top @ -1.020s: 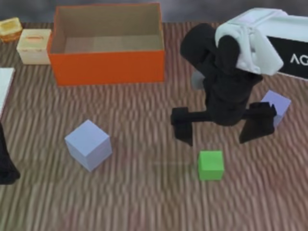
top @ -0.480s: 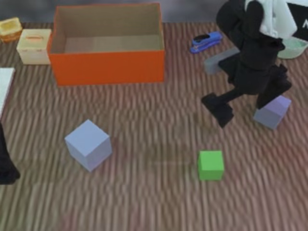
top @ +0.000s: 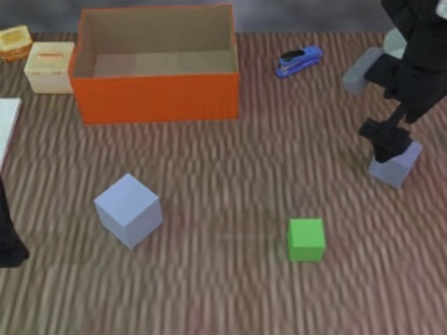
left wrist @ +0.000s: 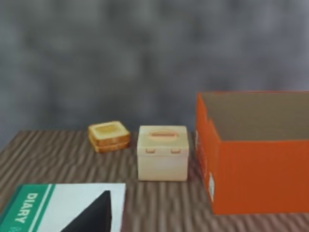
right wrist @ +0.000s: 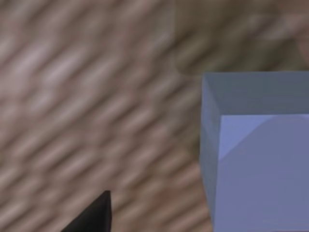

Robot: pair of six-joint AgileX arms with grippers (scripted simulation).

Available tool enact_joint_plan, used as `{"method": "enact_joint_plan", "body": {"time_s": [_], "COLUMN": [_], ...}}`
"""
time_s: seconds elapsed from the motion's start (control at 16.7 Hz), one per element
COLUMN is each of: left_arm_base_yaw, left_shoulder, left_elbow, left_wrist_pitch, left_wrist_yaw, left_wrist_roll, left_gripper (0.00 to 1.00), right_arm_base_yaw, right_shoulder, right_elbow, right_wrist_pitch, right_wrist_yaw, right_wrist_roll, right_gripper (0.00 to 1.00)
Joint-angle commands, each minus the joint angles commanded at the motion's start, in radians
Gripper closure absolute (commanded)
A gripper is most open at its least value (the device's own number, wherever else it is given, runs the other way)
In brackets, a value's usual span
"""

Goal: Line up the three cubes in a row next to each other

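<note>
The right arm has swung away from the middle of the table and come down at the right side. A moment ago its claw (top: pixel 388 143) hung wide open above the green cube (top: pixel 306 239). Now it sits right over the purple cube (top: pixel 396 164), and one black finger (top: pixel 386 138) seems to touch the cube's top near corner. I cannot see the other finger from above, so I cannot tell how wide the claw is open or if it has hold of anything. The wrist view shows the purple cube (right wrist: pixel 256 152) very close, with one finger tip (right wrist: pixel 99 215) off to its side and not touching it.

The green cube now lies below and to the left of the claw, well apart from it. The big pale cube (top: pixel 128 209) is far off to the claw's left. No cube has moved, and they are not in a row yet.

I think this means the arm picked the purple cube to move first. It will need to close on it and carry it over toward the green one.

The left arm (top: pixel 8 241) waits at the table's left edge, near a diary (left wrist: pixel 63 208).
</note>
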Motion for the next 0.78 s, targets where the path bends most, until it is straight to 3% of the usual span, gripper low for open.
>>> {"method": "enact_joint_plan", "body": {"time_s": [0.48,0.78], "left_arm_base_yaw": [0.0,0.0], "left_shoulder": [0.0,0.0], "left_elbow": [0.0,0.0], "left_wrist_pitch": [0.0,0.0], "left_wrist_yaw": [0.0,0.0], "left_wrist_roll": [0.0,0.0], "left_gripper": [0.0,0.0], "right_arm_base_yaw": [-0.024,-0.026], "right_shoulder": [0.001,0.053], "right_elbow": [0.013,-0.092], "right_wrist_pitch": [0.004,0.167], "right_wrist_yaw": [-0.001,-0.001], "right_wrist_roll": [-0.059,-0.058], "right_gripper": [0.0,0.0]}}
